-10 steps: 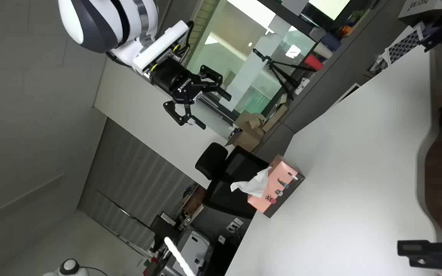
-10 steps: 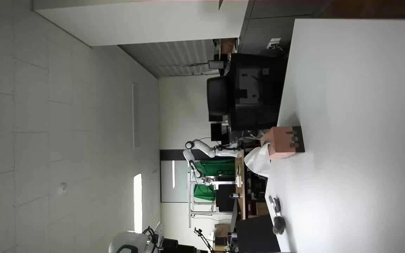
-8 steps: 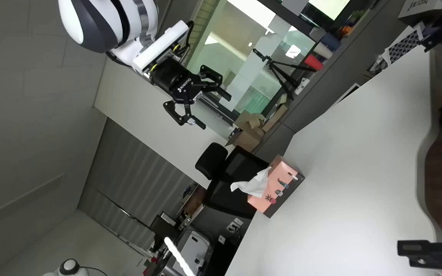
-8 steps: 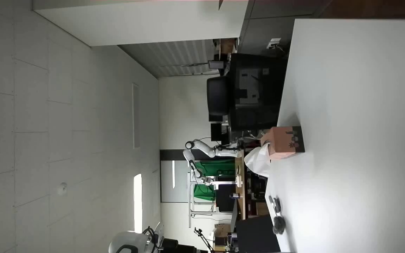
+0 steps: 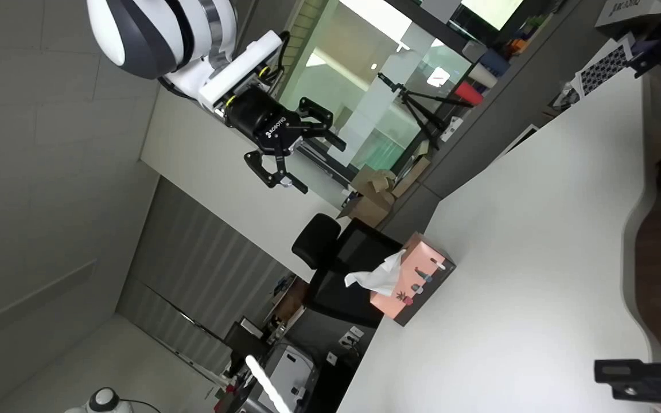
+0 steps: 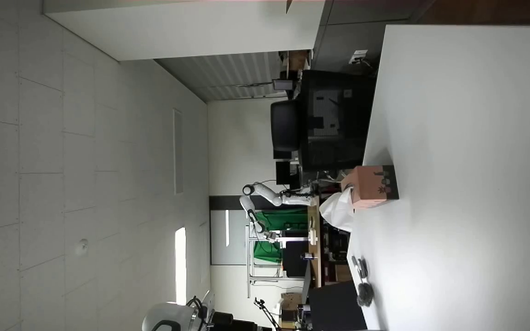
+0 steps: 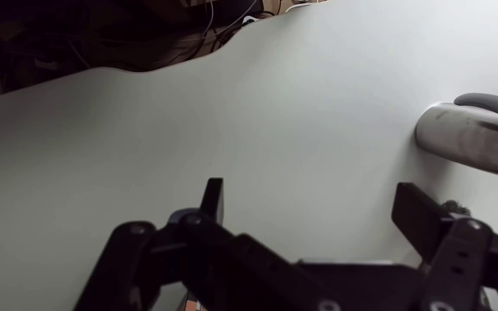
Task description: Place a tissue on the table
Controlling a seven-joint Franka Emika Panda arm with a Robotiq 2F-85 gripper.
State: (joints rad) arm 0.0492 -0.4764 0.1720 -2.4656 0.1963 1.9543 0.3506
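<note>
No stir this last half-second: gripper [image 5: 322, 166] hangs high, jaws spread wide, nothing held. Tissue [image 5: 377, 279] pokes from pink box [image 5: 411, 281] near edge of bench [image 5: 537, 258]; grasp looks yet to come.

Change against the earlier pictures, both exterior views: none is discernible, gripper [image 5: 321, 166], tissue [image 5: 377, 279] and tissue box [image 5: 412, 281] included. Change in the wrist view: cannot be told, only the present picture being held.

in an exterior view, the gripper [image 5: 323, 167] is bearing white lettering [image 5: 276, 127], "robotiq"; a box [image 5: 614, 23] is showing illegible print [image 5: 623, 7].
</note>
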